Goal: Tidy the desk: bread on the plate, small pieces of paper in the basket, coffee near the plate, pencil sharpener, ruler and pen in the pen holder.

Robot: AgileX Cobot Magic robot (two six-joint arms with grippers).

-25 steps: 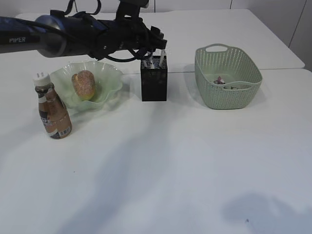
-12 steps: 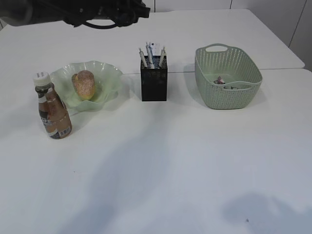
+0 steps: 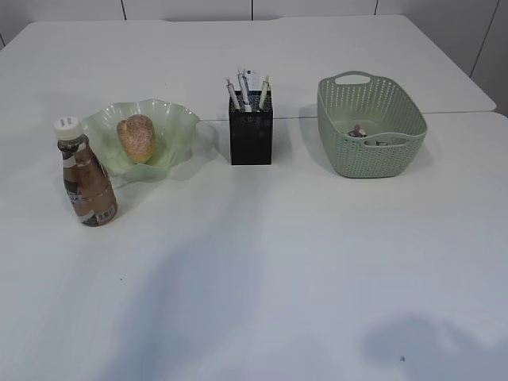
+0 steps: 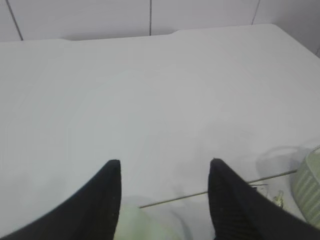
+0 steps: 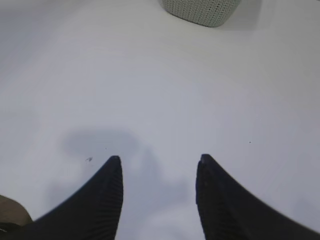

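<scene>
Both grippers stand half open and empty: your left gripper [image 4: 164, 200] over bare desk [image 3: 317, 262] behind the plate [image 3: 178, 119], your right gripper [image 5: 157, 197] short of the basket [image 3: 371, 127]. Bread [image 3: 136, 136] is plated, coffee [image 3: 86, 176] beside it, pen holder [image 3: 251, 136] filled. I judge nothing remains to reach.

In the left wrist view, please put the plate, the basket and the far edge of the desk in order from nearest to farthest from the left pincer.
1. The plate: just beneath the left pincer, showing between its fingers at the bottom of the view.
2. The basket: farther away, cut off by the right edge of the view.
3. The far edge of the desk: at the top, by the wall.
</scene>
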